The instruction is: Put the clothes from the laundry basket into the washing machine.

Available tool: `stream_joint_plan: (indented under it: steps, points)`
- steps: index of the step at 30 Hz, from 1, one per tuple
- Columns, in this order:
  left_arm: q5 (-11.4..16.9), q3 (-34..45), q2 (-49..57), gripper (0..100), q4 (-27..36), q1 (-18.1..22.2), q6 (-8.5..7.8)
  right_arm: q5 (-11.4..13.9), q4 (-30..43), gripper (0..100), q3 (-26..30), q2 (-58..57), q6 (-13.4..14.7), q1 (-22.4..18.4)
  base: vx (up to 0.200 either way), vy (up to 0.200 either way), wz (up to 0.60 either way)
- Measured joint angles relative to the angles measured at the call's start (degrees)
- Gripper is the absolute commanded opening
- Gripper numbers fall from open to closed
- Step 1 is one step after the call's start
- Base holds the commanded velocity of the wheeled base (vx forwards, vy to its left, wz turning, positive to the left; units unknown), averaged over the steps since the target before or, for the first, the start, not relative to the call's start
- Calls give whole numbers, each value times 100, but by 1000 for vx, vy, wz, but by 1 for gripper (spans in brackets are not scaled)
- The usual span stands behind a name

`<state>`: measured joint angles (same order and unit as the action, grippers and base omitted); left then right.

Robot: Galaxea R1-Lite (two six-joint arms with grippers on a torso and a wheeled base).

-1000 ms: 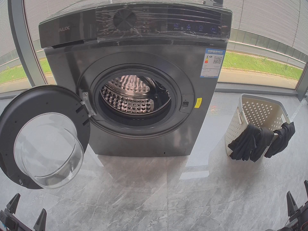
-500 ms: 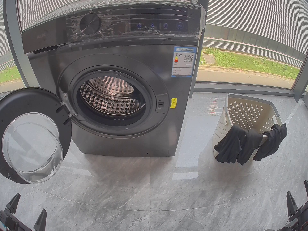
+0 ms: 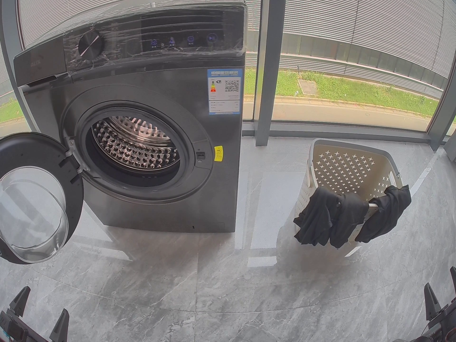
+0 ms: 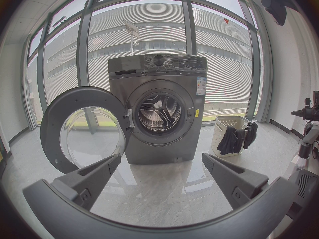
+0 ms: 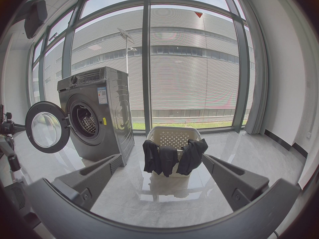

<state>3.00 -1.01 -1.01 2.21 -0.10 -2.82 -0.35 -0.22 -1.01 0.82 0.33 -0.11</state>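
The cream laundry basket (image 3: 351, 167) stands on the floor to the right of the grey washing machine (image 3: 142, 86). Black clothes (image 3: 330, 217) hang over its near rim, with another black piece (image 3: 385, 211) on the right corner. The steel drum (image 3: 135, 143) is exposed and the round door (image 3: 33, 200) is swung wide to the left. My left gripper (image 3: 42, 305) is low at the front left, open and holding nothing. My right gripper (image 3: 441, 281) is low at the front right, also open, well short of the basket (image 5: 174, 138) and clothes (image 5: 167, 160). The left wrist view faces the machine (image 4: 159, 107).
Grey marble floor (image 3: 237, 281) stretches between me and both the machine and the basket. A glass window wall with a grey pillar (image 3: 268, 62) runs behind them. The open door juts out over the floor at the left.
The whole head picture has slid left, so the camera has turned right; the basket now sits nearer the middle. Machine, basket and clothes keep their places; both grippers have moved with the camera.
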Motion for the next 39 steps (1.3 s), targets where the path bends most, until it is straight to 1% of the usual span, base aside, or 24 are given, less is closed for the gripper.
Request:
stream_joint_plan:
  steps: [6, 8, 14, 21, 39]
  points:
    - [4, 0, 0, 100, -5, 0, -2, 2, -2, 100, 0, 2, 0, 1, 0, -200, 0]
    - [4, 0, 0, 100, -7, 0, -11, 4, 0, 100, 0, 2, -6, 0, 0, 0, 0]
    - [1, 0, 0, 100, -7, 5, -18, 9, -7, 100, 0, 2, -17, 6, 0, 0, -600]
    - [0, 0, 0, 100, -5, 0, -16, 13, -2, 100, 0, 4, -11, 0, 0, 0, 0]
    - [0, 0, 0, 100, -7, 0, 2, 11, -2, 100, 0, 6, -9, 1, 0, -200, 0]
